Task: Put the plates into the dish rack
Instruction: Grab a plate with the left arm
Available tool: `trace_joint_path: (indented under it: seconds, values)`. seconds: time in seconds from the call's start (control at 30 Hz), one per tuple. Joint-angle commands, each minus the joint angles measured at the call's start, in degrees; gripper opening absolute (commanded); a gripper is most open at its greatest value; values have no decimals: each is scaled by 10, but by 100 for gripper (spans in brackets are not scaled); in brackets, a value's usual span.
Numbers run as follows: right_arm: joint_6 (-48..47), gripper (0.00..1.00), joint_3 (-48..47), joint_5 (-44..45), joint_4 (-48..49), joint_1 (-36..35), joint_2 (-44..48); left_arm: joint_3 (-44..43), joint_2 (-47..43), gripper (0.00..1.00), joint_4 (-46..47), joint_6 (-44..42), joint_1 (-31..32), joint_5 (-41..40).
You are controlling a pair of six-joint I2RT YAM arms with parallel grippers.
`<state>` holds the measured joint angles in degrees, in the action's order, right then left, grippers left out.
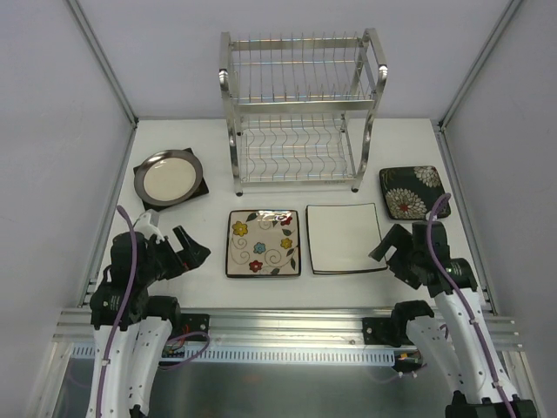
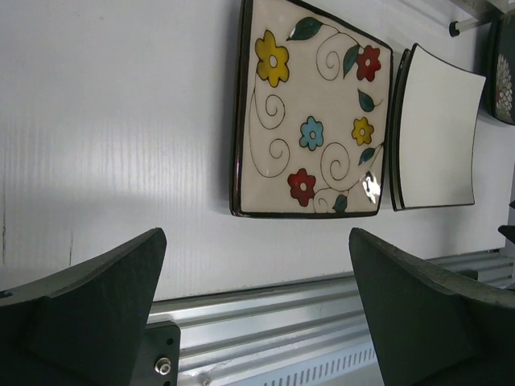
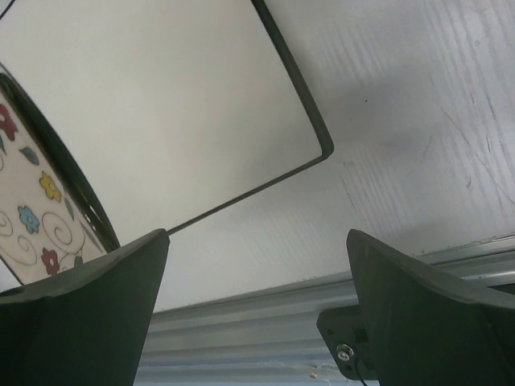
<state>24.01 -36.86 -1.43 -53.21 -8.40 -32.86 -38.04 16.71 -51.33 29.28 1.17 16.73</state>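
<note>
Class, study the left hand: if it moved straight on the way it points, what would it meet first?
Probably the flowered plate: the open left hand points across the table toward its nearest edge. Its downward tilt is unclear, so it might touch bare table first.

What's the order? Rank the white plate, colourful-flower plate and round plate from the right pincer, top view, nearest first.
1. White plate, just left of the right pincer.
2. Colourful-flower plate, centre.
3. Round plate, far left.
</note>
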Motion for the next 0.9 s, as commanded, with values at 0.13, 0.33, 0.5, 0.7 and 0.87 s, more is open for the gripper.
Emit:
trace_joint_path:
  seconds: [0.13, 0.33, 0.5, 0.7, 0.87]
  values:
    - [102, 90, 42, 71, 77, -1, -29, 19, 57, 99, 92, -39, 3, 78]
    - [112, 84, 71, 74, 125, 1, -48, 44, 43, 99, 126, -31, 3, 83]
    - [121, 79, 88, 67, 164, 1, -58, 45, 23, 99, 128, -32, 3, 81]
    - [117, 73, 99, 66, 187, 2, -73, 46, 30, 99, 128, -29, 3, 78]
    - [117, 70, 103, 64, 200, 3, -88, 47, 31, 99, 128, -28, 3, 76]
